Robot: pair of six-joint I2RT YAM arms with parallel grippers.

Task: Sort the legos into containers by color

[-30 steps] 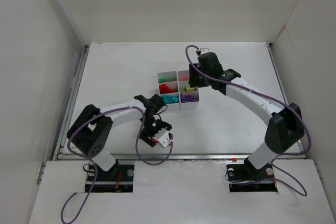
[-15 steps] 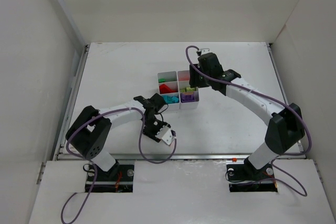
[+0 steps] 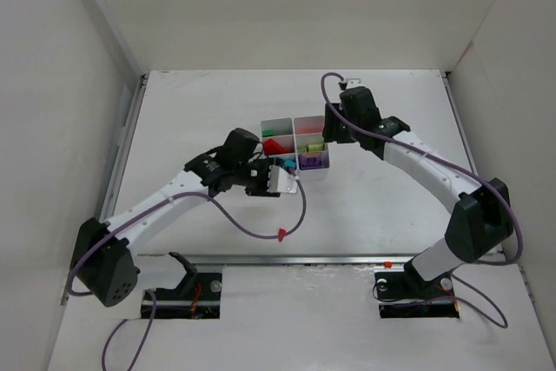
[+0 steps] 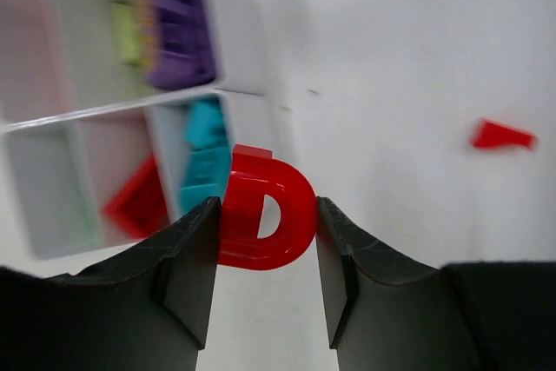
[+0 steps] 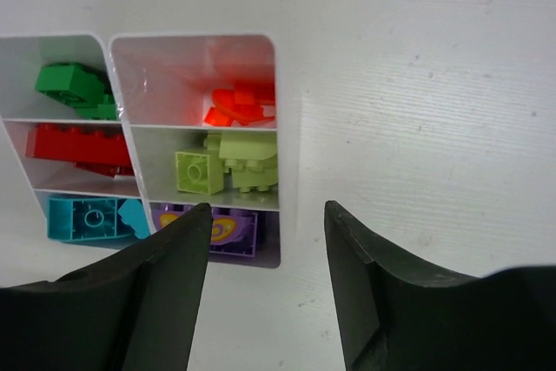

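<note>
The white containers [image 3: 295, 119] stand mid-table with legos sorted inside: dark green [image 5: 74, 89], orange [image 5: 239, 103], red [image 5: 78, 147], lime [image 5: 230, 162], teal [image 5: 91, 217] and purple [image 5: 221, 230]. My left gripper [image 3: 276, 173] is shut on a red D-shaped lego [image 4: 265, 219], which hangs at the near edge of the containers [image 4: 243, 41] beside the teal compartment. A small red lego [image 3: 281, 234] lies on the table nearer the front, also seen as a red lego [image 4: 502, 135] in the left wrist view. Empty and open, my right gripper [image 5: 265, 215] hovers over the containers' right side [image 5: 287, 128].
White walls enclose the table on the left, back and right. The left arm's purple cable [image 3: 261, 230] droops over the table in front of the containers. A metal rail [image 3: 287, 258] runs along the front edge.
The left gripper shut on the red D-shaped lego near the front edge and carried it up to the containers. The right gripper shifted slightly to the right.
</note>
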